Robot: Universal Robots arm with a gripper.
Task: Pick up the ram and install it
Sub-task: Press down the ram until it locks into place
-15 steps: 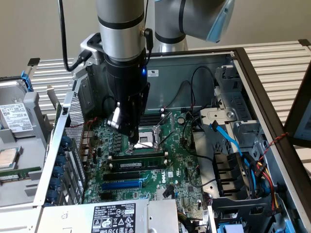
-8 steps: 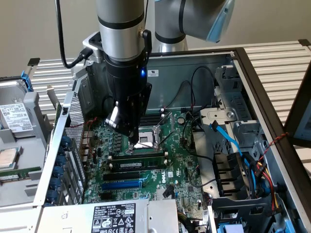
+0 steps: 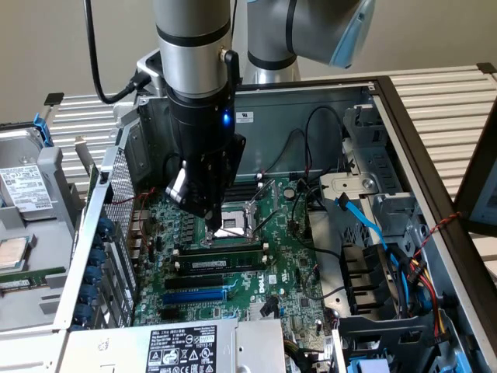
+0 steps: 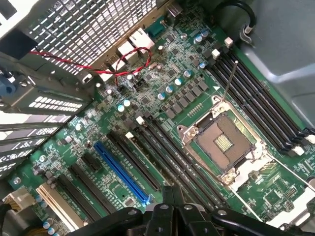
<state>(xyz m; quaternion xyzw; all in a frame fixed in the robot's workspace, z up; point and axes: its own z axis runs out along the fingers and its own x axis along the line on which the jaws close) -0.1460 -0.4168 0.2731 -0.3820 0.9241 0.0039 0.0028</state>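
— Where do we find the claw [image 3: 211,220]?

— Low inside the open computer case [image 3: 388,116], hanging just over the motherboard [image 3: 291,233] at the near edge of the empty CPU socket [image 3: 239,219]. We cannot tell whether it is open or closed: in the exterior view its tip is a dark wedge against the board, and in the wrist view the claw [image 4: 170,195] shows as black linkage cut off at the frame's edge.

— And the ram [image 3: 220,263]?

— It lies along the black memory slots just in front of the socket, white sticker facing us, apart from the claw. We cannot make out whether it is fully seated. The blue expansion slot [image 3: 194,295] runs parallel, nearer the camera.

— How much room is there?

— It is tight. On the exterior view's left stands the perforated rear panel [image 3: 116,194]. On its right sit the drive cage [image 3: 373,202] and a blue cable [image 3: 361,221], and a labelled metal box [image 3: 182,346] covers the board's near edge. Above the slots the space is open.

— What else is hard to read?

— The arm's body hides the board behind the socket. On the exterior view's left a green strip [image 3: 31,274] on the grey tray [image 3: 446,101] runs out of frame.
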